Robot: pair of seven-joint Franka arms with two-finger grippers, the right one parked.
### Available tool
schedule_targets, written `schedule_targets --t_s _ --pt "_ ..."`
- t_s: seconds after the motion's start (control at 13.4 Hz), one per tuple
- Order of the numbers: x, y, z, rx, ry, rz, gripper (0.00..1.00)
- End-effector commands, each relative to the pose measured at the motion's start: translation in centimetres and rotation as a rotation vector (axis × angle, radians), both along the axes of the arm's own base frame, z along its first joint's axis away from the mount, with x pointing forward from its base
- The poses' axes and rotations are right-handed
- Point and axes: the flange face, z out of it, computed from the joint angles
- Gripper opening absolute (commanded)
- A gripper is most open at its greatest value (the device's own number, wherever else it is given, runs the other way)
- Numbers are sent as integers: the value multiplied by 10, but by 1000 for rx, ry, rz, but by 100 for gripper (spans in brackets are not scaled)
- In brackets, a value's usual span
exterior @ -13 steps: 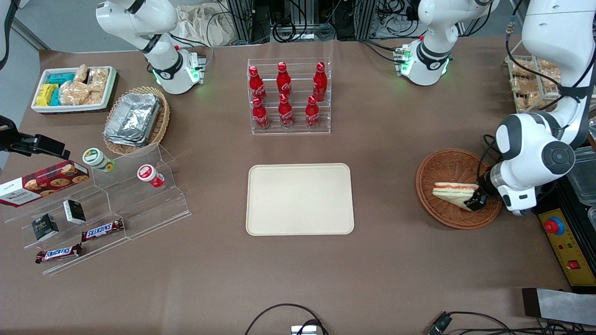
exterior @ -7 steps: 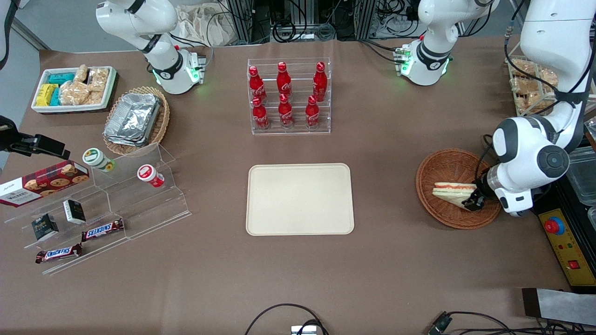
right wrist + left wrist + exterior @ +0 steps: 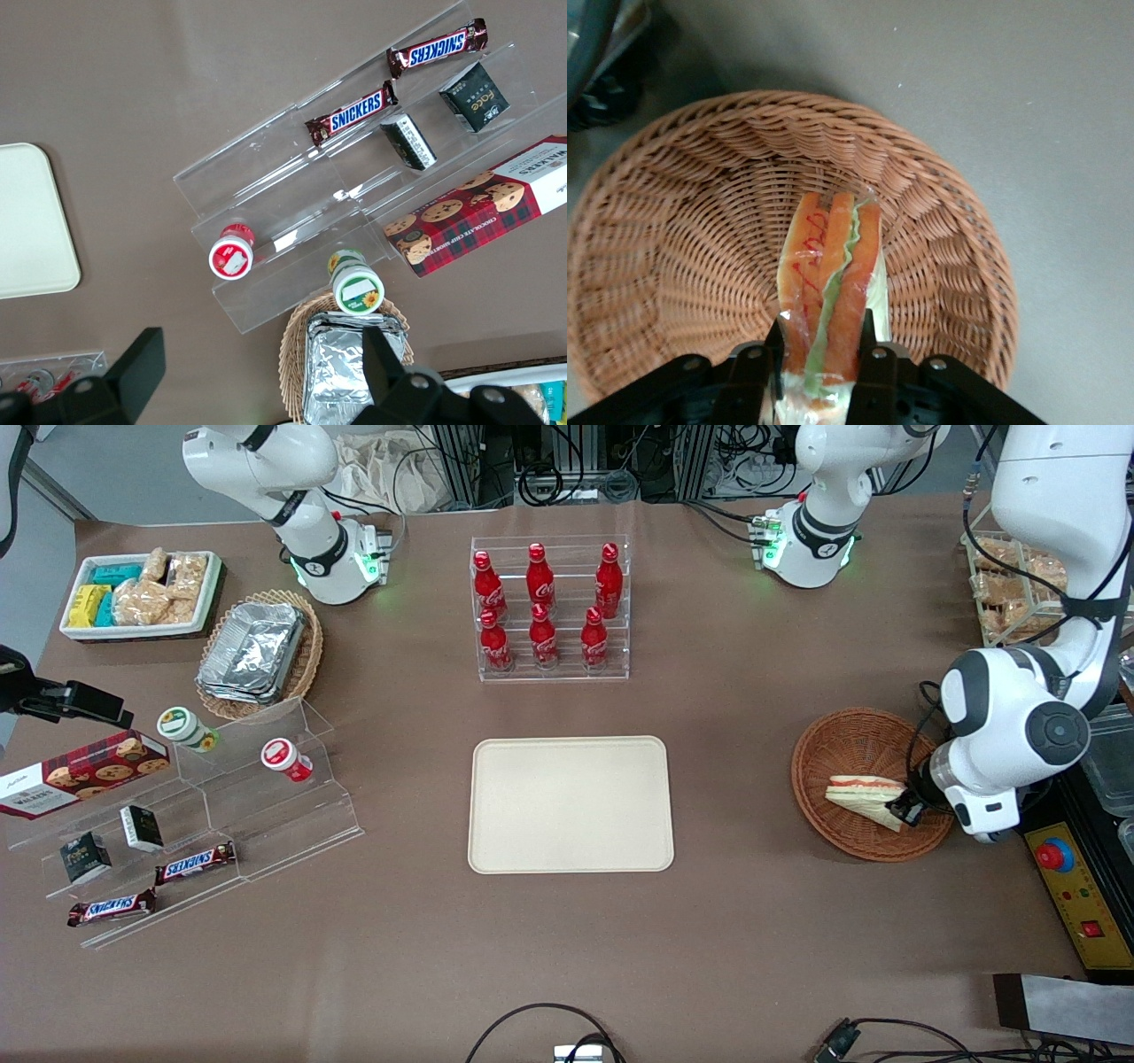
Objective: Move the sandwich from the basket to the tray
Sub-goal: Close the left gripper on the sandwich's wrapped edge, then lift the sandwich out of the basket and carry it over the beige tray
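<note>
Sandwich (image 3: pixel 828 292) in basket (image 3: pixel 673 239), lying low on the weave, wrapped in clear film, filling edge up toward wrist cam. In front view sandwich (image 3: pixel 864 799) sits at the basket (image 3: pixel 850 748) side nearest the working arm, well apart from tray (image 3: pixel 570 804).

Tool (image 3: pixel 819 367) down at the sandwich's near end, one finger (image 3: pixel 772 363) on each bread face, jaws closed to sandwich width and pinching it. Contact looks made on both sides; looks still seated on the wicker, though lift-off can't be judged for sure.

Step in hand, by my read: secure grasp, then lift out.

Notes for doing it well:
- Grip is at one end only, not mid-body. Expect free end to droop or pivot once off the wicker. Lift slow, keep wrist steady.
- Soft bread plus slippery film: clamp just enough to hold, no crushing. Watch for film sliding between fingers.
- Raise straight up until the low end clears the basket rim before any sideways travel; dragging over the rim risks snagging film on the weave or tipping the basket.
- Then carry across bare desk (image 3: pixel 735 797) toward tray centre, low and level.
- Lower until the sandwich rests on the tray floor before opening; no drop from height.
- Bottle rack (image 3: pixel 549 607) well clear of the path, no concern.
</note>
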Motion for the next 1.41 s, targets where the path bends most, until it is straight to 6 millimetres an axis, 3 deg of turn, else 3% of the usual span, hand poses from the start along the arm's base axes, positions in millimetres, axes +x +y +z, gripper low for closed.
schedule_targets --t_s 0.0,0.22,0.37,0.52,0.6,0.74,0.89,1.19,1.34 --pt "27 -15 75 7 43 -84 0" --pt "43 -44 144 -13 27 -194 0" --pt "47 -80 183 -59 21 -481 0" --pt "42 -111 200 -103 7 -711 0" --pt "37 -148 200 -123 0 -775 0" --pt "29 -219 171 -158 40 -864 0" --pt "22 -276 138 -176 72 -897 0" --pt "15 -356 52 -223 75 -939 0" --pt "16 -383 4 -158 31 -892 0"
